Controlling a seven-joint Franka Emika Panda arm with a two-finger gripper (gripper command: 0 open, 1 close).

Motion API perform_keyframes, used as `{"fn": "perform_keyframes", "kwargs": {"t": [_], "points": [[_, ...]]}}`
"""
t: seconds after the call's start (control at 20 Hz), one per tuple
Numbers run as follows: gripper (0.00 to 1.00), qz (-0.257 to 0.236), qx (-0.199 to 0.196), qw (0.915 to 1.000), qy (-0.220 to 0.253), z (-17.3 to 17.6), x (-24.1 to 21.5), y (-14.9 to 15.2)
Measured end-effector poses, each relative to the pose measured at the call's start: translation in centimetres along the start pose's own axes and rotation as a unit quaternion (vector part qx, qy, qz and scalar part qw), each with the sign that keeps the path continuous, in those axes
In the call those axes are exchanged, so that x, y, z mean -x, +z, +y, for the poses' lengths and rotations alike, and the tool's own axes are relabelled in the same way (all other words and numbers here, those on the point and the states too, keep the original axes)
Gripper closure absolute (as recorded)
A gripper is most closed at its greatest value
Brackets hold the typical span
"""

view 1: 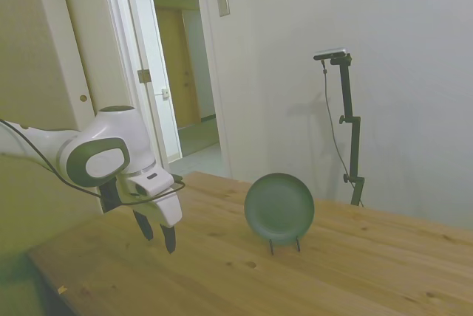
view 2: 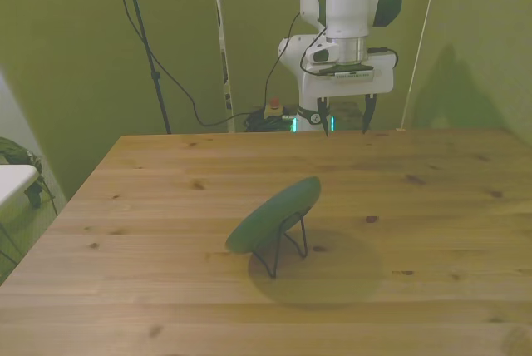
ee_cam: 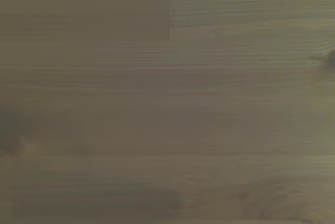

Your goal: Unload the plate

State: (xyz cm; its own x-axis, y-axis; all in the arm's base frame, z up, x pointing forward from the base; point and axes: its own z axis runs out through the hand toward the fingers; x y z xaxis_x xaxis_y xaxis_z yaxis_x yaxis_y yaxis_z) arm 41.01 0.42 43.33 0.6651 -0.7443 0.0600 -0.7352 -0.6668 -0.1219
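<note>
A round dark grey-green plate [view 1: 279, 207] [view 2: 274, 215] leans tilted on a thin black wire stand [view 1: 284, 244] [view 2: 283, 249] near the middle of the wooden table [view 1: 222, 272] [view 2: 166, 190]. My gripper [view 1: 157, 232] [view 2: 343, 117] hangs open above the table's far edge in the front view, well apart from the plate, with nothing between its fingers. The wrist view holds only blurred wood grain [ee_cam: 167, 98].
In the side view an open doorway [view 1: 185, 72] lies behind the arm and a plain wall behind the table. Cables [view 2: 166, 73] and a thin pole [view 2: 220, 40] hang behind the table's far edge in the front view.
</note>
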Motion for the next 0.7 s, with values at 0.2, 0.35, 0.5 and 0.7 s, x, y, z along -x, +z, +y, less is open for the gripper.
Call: {"fn": "perform_keyframes", "kwargs": {"t": [0.2,0.35,0.5,0.7], "points": [[0.00,0.012,-0.004,0.9999,0.008,0.5,-1.3,-0.4],[0.00,0.051,-0.026,0.9971,0.051,2.2,-6.6,-3.0],[0.00,0.084,-0.055,0.9907,0.092,3.2,-12.2,-6.0],[0.00,0.113,-0.079,0.9833,0.119,2.7,-17.7,-8.1]]}}
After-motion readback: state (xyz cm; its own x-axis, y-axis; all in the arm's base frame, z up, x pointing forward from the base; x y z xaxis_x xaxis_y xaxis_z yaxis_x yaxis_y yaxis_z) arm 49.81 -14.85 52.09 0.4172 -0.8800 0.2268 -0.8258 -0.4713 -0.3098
